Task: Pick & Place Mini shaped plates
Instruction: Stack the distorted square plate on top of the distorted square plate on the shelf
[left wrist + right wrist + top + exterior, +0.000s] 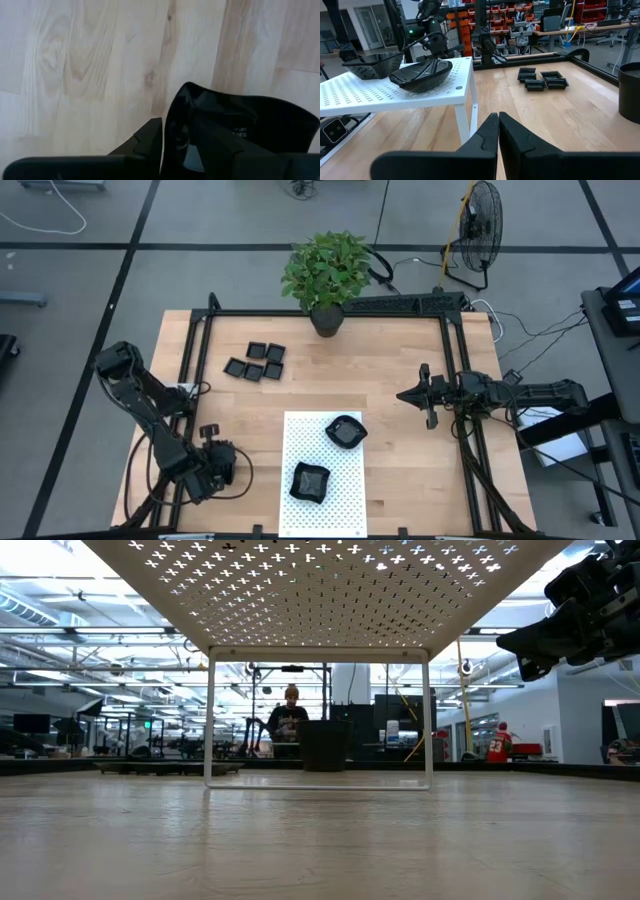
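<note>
Mini shaped plates (256, 361): small, glossy black, raised-rimmed, five clustered on the table (400, 360).

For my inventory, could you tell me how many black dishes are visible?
8 black dishes: five clustered near the plant, two on the white perforated stand, one in the left tool; others may be hidden.

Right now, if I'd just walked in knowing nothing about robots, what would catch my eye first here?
Probably the white dotted stand at the table's near edge, with two glossy black dishes resting on top. Next, the left gripper at the near left corner, clamped on the rim of another black dish. At the far edge a leafy potted plant stands, with a cluster of small black plates to its left.
</note>
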Controlling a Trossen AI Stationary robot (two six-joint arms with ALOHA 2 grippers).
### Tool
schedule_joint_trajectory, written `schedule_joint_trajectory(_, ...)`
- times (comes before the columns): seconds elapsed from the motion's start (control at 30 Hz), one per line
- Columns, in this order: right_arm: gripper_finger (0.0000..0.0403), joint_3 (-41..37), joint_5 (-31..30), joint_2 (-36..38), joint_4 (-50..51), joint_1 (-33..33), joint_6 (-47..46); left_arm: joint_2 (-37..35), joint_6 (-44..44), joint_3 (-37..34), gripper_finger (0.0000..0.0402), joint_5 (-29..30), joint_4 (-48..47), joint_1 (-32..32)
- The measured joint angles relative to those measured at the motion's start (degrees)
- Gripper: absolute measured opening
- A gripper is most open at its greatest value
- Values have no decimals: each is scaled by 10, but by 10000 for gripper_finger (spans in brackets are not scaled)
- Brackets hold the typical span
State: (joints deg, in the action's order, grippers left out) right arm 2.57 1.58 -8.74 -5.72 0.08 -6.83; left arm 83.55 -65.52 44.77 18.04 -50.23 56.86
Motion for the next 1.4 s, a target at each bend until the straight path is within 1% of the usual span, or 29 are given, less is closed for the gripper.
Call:
schedule_joint_trajectory(0.13, 0, 0, 0, 0, 0, 0, 0, 0, 0, -11, 117, -8, 13, -7)
schedule_joint_trajectory(0.3, 0, 0, 0, 0, 0, 0, 0, 0, -3, -49, 117, -46, 46, -19)
schedule_joint_trajectory(0.7, 0, 0, 0, 0, 0, 0, 0, 0, -1, -53, 117, -30, 48, -19)
schedule_joint_trajectory(0.9, 0, 0, 0, 0, 0, 0, 0, 0, 19, -53, 117, -28, 53, -19)
schedule_joint_trajectory(1.07, 0, 0, 0, 0, 0, 0, 0, 0, 42, -53, 117, -10, 55, -19)
schedule_joint_trajectory(1.2, 0, 0, 0, 0, 0, 0, 0, 0, 24, -53, 117, -10, 70, -26)
schedule_joint_trajectory(1.27, 0, 0, 0, 0, 0, 0, 0, 0, 24, -53, 117, -16, 71, -32)
schedule_joint_trajectory(1.4, 0, 0, 0, 0, 0, 0, 0, 0, 37, -53, 117, -54, 68, -46)
